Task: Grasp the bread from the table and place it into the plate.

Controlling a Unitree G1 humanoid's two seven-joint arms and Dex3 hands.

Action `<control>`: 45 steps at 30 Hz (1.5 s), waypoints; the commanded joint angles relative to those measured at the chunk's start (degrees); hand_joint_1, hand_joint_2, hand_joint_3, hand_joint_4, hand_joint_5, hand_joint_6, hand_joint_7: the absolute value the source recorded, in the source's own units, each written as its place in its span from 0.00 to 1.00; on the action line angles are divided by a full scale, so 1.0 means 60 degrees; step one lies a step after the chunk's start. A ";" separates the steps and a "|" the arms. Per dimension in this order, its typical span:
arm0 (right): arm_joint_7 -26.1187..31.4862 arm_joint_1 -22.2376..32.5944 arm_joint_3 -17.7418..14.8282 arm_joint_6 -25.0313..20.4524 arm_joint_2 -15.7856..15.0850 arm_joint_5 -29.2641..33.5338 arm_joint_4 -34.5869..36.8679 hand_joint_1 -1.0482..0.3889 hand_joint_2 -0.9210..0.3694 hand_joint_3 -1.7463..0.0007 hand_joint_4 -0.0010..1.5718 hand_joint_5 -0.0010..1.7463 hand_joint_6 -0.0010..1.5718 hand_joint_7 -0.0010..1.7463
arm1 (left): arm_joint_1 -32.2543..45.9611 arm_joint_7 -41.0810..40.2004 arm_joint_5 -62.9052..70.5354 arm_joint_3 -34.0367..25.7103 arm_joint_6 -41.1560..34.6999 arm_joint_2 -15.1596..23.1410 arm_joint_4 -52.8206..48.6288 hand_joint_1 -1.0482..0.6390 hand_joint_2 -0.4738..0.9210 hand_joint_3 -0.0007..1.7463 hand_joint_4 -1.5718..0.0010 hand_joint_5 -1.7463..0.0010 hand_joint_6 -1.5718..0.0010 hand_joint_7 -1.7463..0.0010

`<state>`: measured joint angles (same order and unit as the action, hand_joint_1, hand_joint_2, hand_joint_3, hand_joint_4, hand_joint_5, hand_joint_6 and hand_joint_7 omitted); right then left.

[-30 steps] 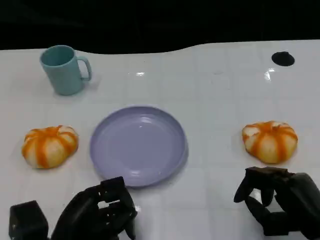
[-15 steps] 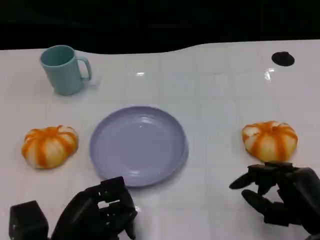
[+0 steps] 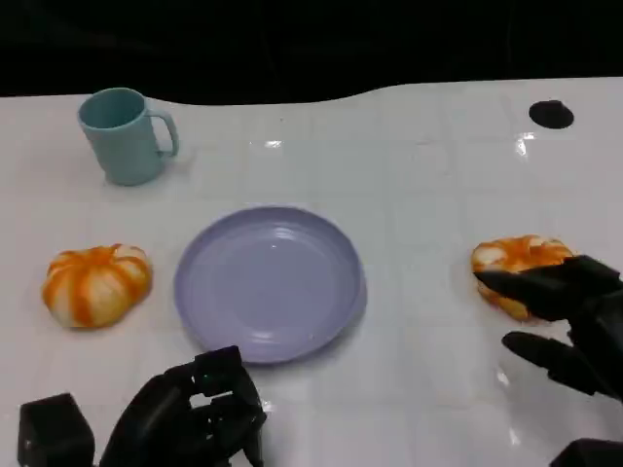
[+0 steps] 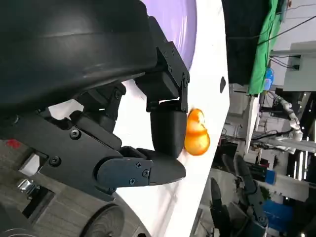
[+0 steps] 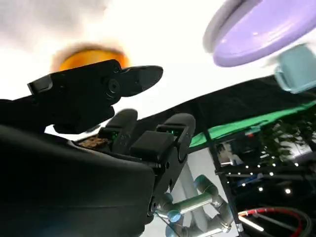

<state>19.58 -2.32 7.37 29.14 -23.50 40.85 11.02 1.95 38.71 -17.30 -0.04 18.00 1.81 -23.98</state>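
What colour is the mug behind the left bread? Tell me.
The mug is light teal, clearest in the head view.

Orange-striped bread (image 3: 514, 255) rt of empty lavender plate (image 3: 270, 282), apart.

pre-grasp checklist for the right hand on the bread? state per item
1. Right hand open, fingers spread: ok.
2. Hand lined up with the right bread: ok, fingers lie over its near side in the head view.
3. Fingers touching the bread: cannot tell.
4. Plate free to receive it: ok, nothing lies on it.
5. Path from bread to plate: ok, bare table between them; the cup stands far off to the back left.
6. Left hand out of the way: ok, low at the near edge, just short of the plate rim, holding nothing.
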 commanded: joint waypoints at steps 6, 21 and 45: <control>-0.1324 -0.0287 0.0102 -0.2120 -0.0392 0.0768 -0.0956 0.36 0.00 0.98 0.08 0.20 0.22 0.00 | -0.0005 -0.0048 0.0027 -0.0068 -0.0063 0.0133 0.0043 0.28 0.87 0.31 0.50 0.00 0.52 0.18; -0.2530 -0.2238 0.1404 -0.3631 -0.0452 0.1656 0.0647 0.33 0.03 1.00 0.02 0.18 0.15 0.00 | 0.0022 -0.0062 0.0052 -0.0059 0.0000 0.0100 0.0076 0.26 0.86 0.32 0.51 0.00 0.52 0.17; -0.2555 -0.4826 0.3083 -0.4279 0.0206 0.1448 0.5293 0.38 0.04 1.00 0.11 0.09 0.21 0.00 | 0.0289 -0.0220 0.0071 0.0022 -0.0261 0.0046 0.0555 0.28 0.85 0.33 0.51 0.00 0.52 0.18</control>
<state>3.99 -29.88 25.43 3.73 -22.20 50.38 40.34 3.13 38.16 -17.30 0.23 16.71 1.40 -21.54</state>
